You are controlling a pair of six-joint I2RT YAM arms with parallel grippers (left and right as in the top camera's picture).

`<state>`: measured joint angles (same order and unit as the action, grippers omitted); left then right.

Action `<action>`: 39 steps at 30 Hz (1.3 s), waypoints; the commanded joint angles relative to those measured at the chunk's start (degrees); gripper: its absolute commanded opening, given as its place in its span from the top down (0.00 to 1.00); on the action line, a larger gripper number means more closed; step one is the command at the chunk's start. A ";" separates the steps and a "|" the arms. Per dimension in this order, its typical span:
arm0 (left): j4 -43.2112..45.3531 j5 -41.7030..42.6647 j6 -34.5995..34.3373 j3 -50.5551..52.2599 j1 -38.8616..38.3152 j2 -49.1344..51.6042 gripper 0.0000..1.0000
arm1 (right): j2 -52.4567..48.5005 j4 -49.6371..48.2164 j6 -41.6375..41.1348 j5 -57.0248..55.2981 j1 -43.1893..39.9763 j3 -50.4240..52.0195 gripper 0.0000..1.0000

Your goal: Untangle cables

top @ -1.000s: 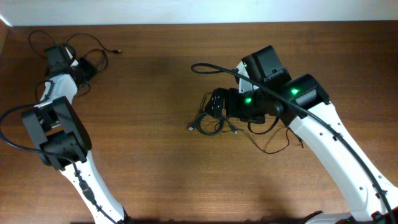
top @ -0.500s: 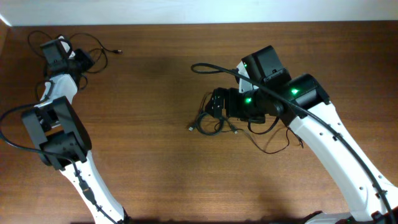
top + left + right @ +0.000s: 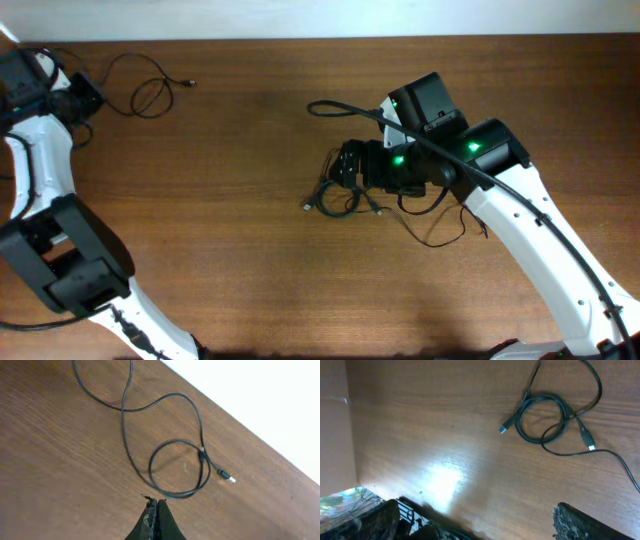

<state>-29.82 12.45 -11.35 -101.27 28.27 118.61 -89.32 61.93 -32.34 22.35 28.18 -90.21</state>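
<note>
So the left pincer (image 3: 153,506) is clenched tight on nothing at all. A second ago it sat right over the strand in the far left corner of the bench (image 3: 230,250) with its jaws closing. Now the arm has swung out toward the left edge and the jaws have shut the rest of the way, empty. The loose cable (image 3: 123,420) has stayed behind, flat on the wood in loops that still cross over each other in several places. My read is that this one is being left as it is, or else the grab just missed; can't say which.

Moving right, the knotted coil (image 3: 520,425) is mid-bench and hasn't budged. The right pincer (image 3: 340,168) hangs above it, jaws spread wide, touching nothing, same as a second ago. So the real tangle is still left to do.

On views: overhead shows the left pincer in front of the cable, so you'd never know it's empty. The left wrist camera shows the two tips pressed together with bare wood around them, plus the small plug (image 3: 226,476) at the cable's end. Overhead also has the right arm covering part of the coil. The right wrist camera lays it out clean: a tight ring of a few turns, two plug ends poking out, and one strand trailing off to the right.
</note>
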 commanded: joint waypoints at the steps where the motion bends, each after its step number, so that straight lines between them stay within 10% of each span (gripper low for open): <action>1: -1.73 -3.13 9.38 0.72 -2.12 5.46 1.00 | -0.22 -0.09 0.66 -0.50 0.31 -0.33 0.02; 39: 21.53 -0.81 9.66 0.72 -4.17 25.29 1.00 | -0.22 -0.15 0.59 -0.48 0.31 -0.33 0.02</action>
<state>-8.47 10.94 -2.57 -101.16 24.69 139.37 -89.32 61.91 -32.34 22.35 28.18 -90.21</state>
